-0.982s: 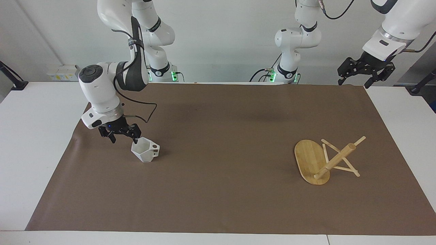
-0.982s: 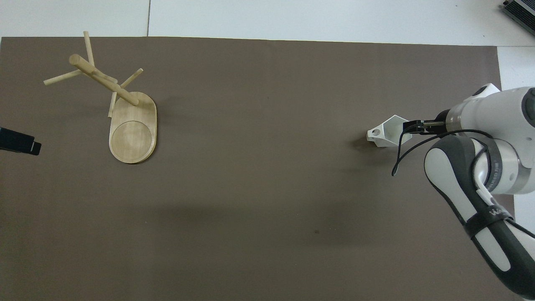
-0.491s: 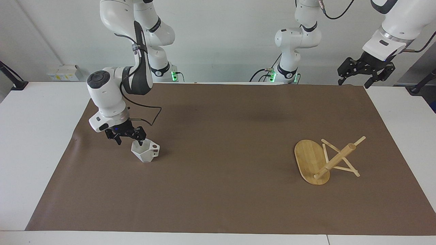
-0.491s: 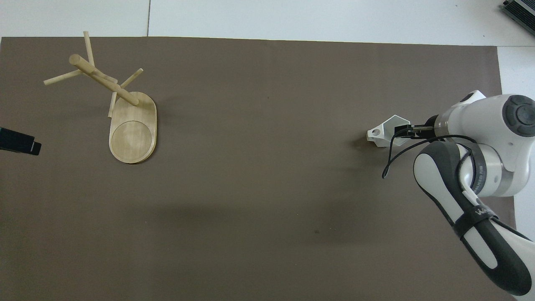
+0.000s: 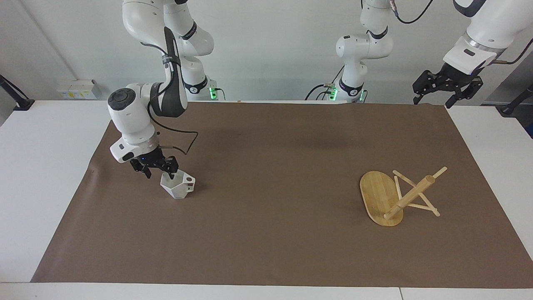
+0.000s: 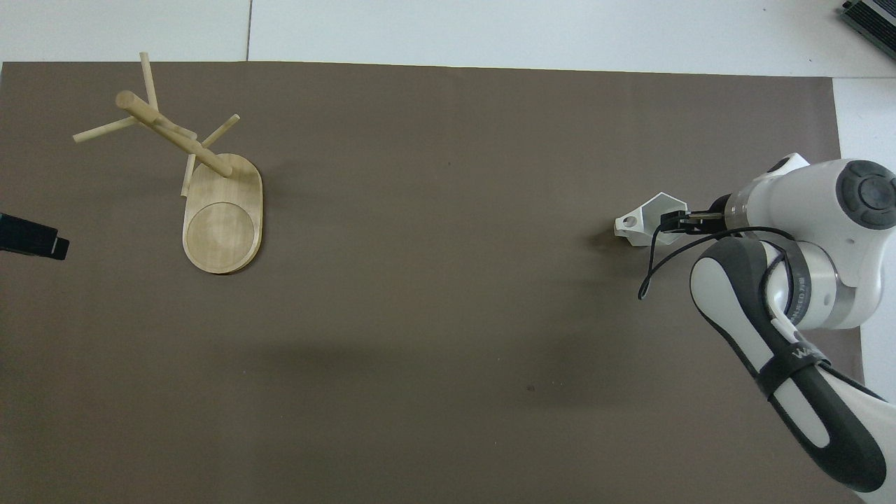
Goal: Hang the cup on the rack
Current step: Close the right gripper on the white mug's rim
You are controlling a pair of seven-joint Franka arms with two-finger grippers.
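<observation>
Right gripper spread astride the cup rim, one finger inside; left gripper waits, spread

Brown-matted table; cup, upright rack

bright, even light from above. soft, faint shadows lie on the table. both views are sharp, without glare.

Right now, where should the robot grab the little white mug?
By the rim wall away from the handle, from above. The mug stands mouth up, and its handle must stay free for a peg. The right gripper is already there.
</observation>
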